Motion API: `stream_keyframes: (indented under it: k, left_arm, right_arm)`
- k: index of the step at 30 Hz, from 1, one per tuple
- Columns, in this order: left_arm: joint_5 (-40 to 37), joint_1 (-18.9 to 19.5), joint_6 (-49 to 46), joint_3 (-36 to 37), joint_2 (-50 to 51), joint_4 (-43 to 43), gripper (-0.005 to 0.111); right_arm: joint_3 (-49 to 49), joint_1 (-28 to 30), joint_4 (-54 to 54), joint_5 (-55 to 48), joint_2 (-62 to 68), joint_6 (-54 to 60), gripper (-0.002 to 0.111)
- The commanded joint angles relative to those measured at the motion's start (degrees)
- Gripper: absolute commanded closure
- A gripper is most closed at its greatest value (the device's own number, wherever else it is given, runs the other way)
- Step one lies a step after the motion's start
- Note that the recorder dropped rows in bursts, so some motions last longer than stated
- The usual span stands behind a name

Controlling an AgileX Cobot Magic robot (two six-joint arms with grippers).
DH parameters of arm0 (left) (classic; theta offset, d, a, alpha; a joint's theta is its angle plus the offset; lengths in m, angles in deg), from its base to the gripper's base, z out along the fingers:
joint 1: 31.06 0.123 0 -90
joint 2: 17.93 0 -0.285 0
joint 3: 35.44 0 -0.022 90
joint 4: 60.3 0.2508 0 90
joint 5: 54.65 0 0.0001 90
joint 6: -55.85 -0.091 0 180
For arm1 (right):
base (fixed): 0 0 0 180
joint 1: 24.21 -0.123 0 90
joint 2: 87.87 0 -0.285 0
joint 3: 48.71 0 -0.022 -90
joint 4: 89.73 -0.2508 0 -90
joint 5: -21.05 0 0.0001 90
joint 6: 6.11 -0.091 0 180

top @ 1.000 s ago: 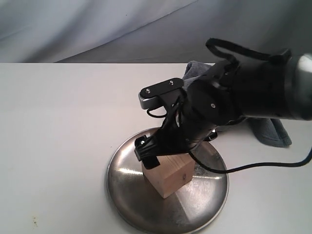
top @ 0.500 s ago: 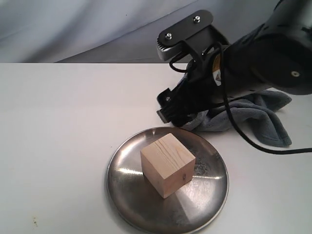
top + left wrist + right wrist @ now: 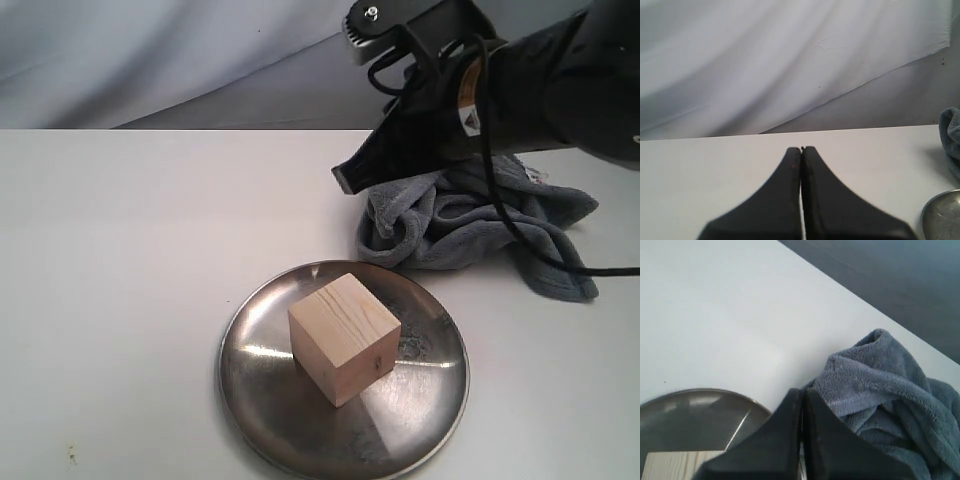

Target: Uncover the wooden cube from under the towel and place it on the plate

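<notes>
The pale wooden cube [image 3: 344,338] stands bare in the middle of the shiny steel plate [image 3: 262,400]; a corner of the wooden cube [image 3: 680,465] and the plate [image 3: 695,415] also show in the right wrist view. Behind the plate lies the crumpled grey-blue towel [image 3: 470,225], which fills much of the right wrist view as the towel [image 3: 890,385]. My right gripper [image 3: 345,181] hangs above the table between plate and towel, shut and empty [image 3: 801,390]. My left gripper [image 3: 801,148] is shut with nothing in it, high over the white table, and is out of the exterior view.
The white table [image 3: 130,250] runs to a grey backdrop [image 3: 200,50]. The right arm and its black cable [image 3: 530,260] overhang the towel. In the left wrist view an edge of the towel [image 3: 951,130] and the plate rim [image 3: 942,212] show at one side.
My right gripper has let go of the cube on the plate and has risen back toward the towel side, shutting empty. The cube stays where it was set.
</notes>
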Motion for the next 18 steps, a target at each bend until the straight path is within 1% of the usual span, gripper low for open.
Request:
stream_keyframes:
  k: [1, 7, 11, 18]
  left_arm:
    - [0.62, 0.12, 0.15, 0.25, -0.24, -0.14, 0.107]
    - [0.62, 0.12, 0.15, 0.25, -0.24, -0.14, 0.107]
    - [0.62, 0.12, 0.15, 0.25, -0.24, -0.14, 0.107]
    - [0.62, 0.12, 0.15, 0.25, -0.24, -0.14, 0.107]
  right_arm:
    - [-0.02, 3.03, 0.3, 5.7, -0.46, -0.3, 0.108]
    - [-0.02, 8.44, 0.02, 14.51, -0.46, -0.43, 0.108]
    - [-0.02, 12.81, -3.5, 19.25, -0.46, -0.71, 0.108]
    - [-0.02, 16.99, -5.92, 24.82, -0.46, -0.71, 0.108]
